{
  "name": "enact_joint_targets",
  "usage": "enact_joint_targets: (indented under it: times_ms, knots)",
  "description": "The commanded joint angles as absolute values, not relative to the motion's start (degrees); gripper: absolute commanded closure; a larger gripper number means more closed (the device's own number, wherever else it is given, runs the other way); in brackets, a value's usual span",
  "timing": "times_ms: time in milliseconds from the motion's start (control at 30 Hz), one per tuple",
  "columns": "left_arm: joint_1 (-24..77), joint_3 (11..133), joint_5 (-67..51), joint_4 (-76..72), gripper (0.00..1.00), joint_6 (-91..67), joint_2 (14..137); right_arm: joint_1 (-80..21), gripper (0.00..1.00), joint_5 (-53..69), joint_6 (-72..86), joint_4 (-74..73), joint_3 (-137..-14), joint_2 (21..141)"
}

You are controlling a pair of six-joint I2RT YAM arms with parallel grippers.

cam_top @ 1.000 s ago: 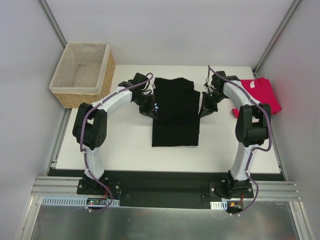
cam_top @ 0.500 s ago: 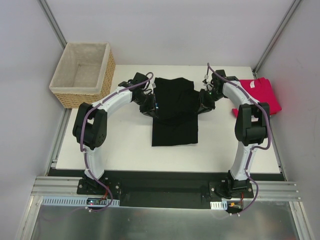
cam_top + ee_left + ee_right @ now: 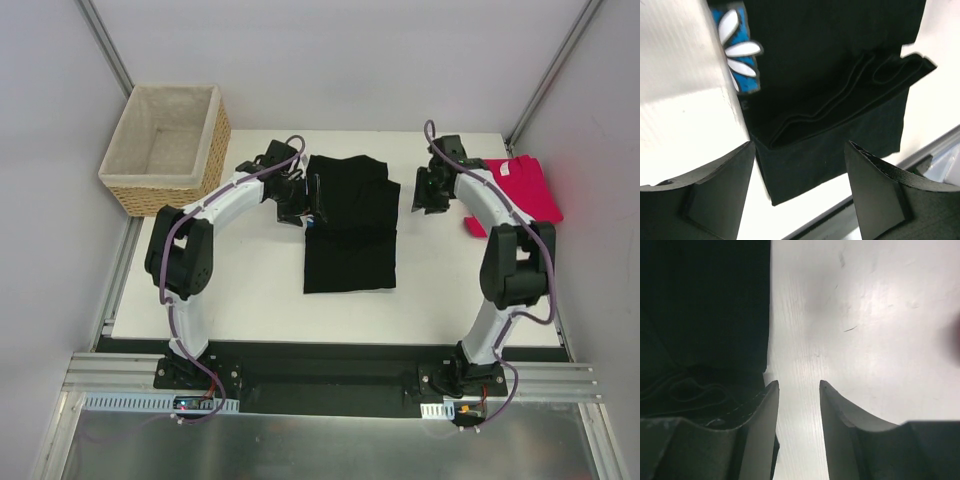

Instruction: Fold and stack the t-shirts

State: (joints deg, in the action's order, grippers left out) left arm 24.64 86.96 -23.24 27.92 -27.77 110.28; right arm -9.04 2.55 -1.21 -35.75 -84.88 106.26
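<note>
The black t-shirt [image 3: 350, 240] is light, limp cloth with no stiffness of its own. It will likely sag and drape the moment it leaves the table [image 3: 250, 290], and its stacked layers can slide over each other. A pinch that takes in every layer at an edge looks the safest hold. For a further fold, the 2 near hem corners seem the natural places, 1 for each arm, so the panel lifts evenly instead of twisting. The pinkish-red t-shirt [image 3: 525, 185] should handle the same way.

The black one lies flat in the middle of the table as a long rectangle running away from the arm bases. Its far part is thicker, doubled over on itself. The left wrist view shows curled layers there, and a strip of the blue daisy print [image 3: 740, 50] with white petals peeks out at the shirt's left edge.

The pinkish-red shirt sits at the far right corner of the table, well apart from the black one and partly hidden behind the right arm. How neatly it is folded cannot be told.

The left gripper [image 3: 300, 208] hangs at the black shirt's left edge, jaws spread wide and empty. The right gripper [image 3: 430, 198] is just beside the shirt's right edge — jaws partly apart, only bare table between them.
</note>
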Motion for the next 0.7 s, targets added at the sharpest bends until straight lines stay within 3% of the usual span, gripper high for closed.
enact_joint_targets:
  times_ms: [0, 133, 267, 467, 667]
  knots:
    - [24.0, 89.6, -19.3, 25.7, 0.29, -29.0, 103.0, -9.2, 0.59, -5.1, -1.5, -31.0, -84.7, 94.5]
    - [24.0, 86.0, -18.9, 25.2, 0.3, -27.3, 96.7, -9.3, 0.57, -0.5, -1.6, -30.3, -81.1, 86.4]
    - [25.2, 81.8, -32.9, 25.2, 0.39, -25.1, 95.8, -9.3, 0.56, 10.8, 1.2, -30.2, -73.9, 79.8]
    - [33.7, 72.4, -29.7, 22.5, 0.49, -24.3, 96.4, -9.5, 0.56, 16.3, 4.5, -28.3, -57.2, 72.7]
    - [38.0, 76.0, -30.1, 19.8, 0.62, -24.9, 103.7, -9.5, 0.57, 16.8, 3.2, -31.4, -51.7, 64.9]
